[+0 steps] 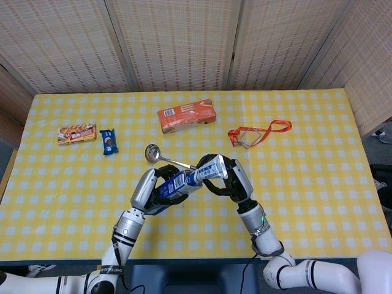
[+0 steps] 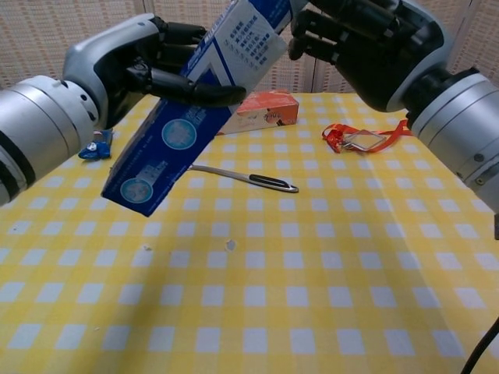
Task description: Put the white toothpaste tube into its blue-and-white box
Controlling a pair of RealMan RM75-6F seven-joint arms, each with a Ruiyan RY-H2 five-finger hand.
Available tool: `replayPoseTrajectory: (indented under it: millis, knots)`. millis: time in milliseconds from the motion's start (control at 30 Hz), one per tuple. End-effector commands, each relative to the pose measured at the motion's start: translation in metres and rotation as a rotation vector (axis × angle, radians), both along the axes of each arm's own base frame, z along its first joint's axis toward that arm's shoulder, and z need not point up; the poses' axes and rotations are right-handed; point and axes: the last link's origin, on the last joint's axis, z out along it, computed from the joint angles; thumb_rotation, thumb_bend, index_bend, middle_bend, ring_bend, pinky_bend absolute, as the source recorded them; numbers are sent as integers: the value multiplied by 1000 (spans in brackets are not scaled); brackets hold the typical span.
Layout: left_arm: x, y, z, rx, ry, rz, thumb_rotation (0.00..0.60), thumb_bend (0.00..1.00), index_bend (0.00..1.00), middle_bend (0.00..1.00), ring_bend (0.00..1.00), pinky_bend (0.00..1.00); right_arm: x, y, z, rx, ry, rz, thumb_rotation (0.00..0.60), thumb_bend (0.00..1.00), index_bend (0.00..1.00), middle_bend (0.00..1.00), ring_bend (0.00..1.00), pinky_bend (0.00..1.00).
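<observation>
- box (image 1: pixel 173 187) slants, open end up-right, gripped by left hand (image 1: pixel 160 184)
- toothpaste tube (image 1: pixel 210 169) same axis, part in, right hand open by its outer end

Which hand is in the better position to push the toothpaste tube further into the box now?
The right hand, I think: it is open by the tube's outer end, while the left hand holds the box.
</observation>
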Motion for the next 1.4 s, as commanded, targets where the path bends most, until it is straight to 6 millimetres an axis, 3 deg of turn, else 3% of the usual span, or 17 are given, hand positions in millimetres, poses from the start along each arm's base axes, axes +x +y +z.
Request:
replayPoseTrajectory:
  millis: [33,67,167,633,867,1033,1200,1400]
  knots:
    - [0,0,1,2,-3,1,600,208,595,616,554,593,-1,2,2,-10,0,19,600,527,174,159,341,315]
    - [-1,1,2,3,-4,2,600,208,596,616,554,593,-2,2,3,-8,-4,21,600,527,82,112,297,272]
    - [-3,2,3,9,2,4,600,208,596,616,554,593,-4,2,6,-20,-15,23,600,527,0,48,229,227]
    - [-3,4,14,40,-73,-2,600,209,597,616,554,593,-16,5,19,-70,25,49,600,527,0,2,171,197]
    - [-7,4,12,55,-43,-7,600,209,596,616,554,593,-32,6,34,-116,74,38,600,527,0,1,174,182]
    - [-19,6,9,92,50,-17,600,210,597,616,554,593,-54,8,48,-183,203,36,600,527,0,0,147,153]
    - [-43,9,6,128,183,-21,600,209,599,617,554,593,-81,10,69,-252,398,40,600,527,0,0,133,113]
    - [-70,8,1,132,311,-29,600,209,600,617,555,593,-121,15,94,-420,870,25,600,527,0,0,58,12]
